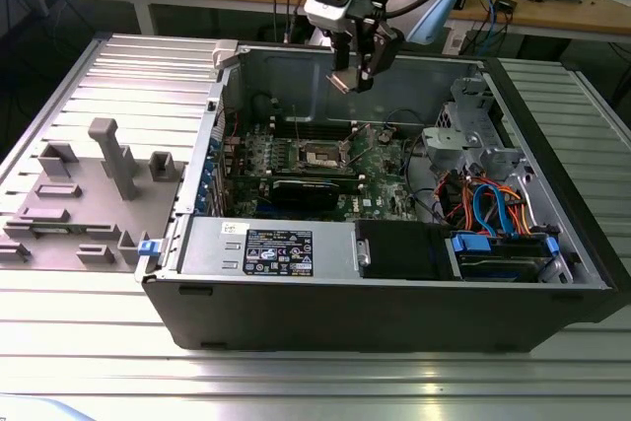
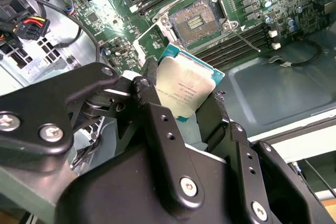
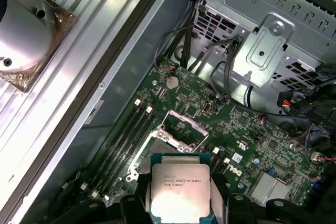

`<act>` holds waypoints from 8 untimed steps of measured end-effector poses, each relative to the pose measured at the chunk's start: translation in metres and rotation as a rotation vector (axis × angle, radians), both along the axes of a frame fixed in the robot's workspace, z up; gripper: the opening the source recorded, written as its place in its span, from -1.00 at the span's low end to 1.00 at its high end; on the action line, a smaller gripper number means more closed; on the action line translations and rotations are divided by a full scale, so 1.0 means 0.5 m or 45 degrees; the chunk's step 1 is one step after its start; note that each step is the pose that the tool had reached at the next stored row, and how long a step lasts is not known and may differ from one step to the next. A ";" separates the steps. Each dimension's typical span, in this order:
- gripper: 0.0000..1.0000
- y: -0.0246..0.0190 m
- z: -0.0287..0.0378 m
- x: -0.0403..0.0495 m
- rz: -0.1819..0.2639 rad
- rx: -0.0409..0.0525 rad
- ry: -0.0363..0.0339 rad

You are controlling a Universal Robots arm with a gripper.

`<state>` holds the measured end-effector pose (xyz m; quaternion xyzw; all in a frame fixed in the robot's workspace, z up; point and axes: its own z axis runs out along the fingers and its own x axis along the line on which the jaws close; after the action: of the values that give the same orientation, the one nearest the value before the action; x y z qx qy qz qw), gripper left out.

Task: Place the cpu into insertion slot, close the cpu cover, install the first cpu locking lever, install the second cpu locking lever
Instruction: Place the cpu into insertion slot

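Black tool is clamped on the cpu, one finger on each of two opposite edges, with the jaws parted only by the chip's width. The chip is square, so it has no long axis to report. Its silver-grey metal top faces both wrist cameras, and a thin green border shows round the lid. In the second wrist view the edge of the chip nearest the tool body is visible between the fingers.

In the exterior view the tool hangs well above the green circuit board, over the open computer case. The chip cannot be made out reliably there.

The insertion slot lies on the board with its dark contact field exposed and nothing seated in it. The chip is apart from it. In the first wrist view the chip covers part of the socket, and a silvery frame with a square opening, taken to be the cpu cover, stands raised at its edge. Whether it is fully open cannot be told.

Memory slots run beside the socket. A metal drive cage and bundled cables occupy the case's far end. The case rests on a ribbed metal surface, and a grey fixture stands at the exterior view's left.
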<state>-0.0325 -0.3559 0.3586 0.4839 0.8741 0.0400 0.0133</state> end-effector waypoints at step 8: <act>0.08 0.0000 0.000 -0.001 -0.003 -0.001 -0.0001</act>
<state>-0.0329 -0.3559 0.3585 0.4849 0.8736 0.0397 0.0136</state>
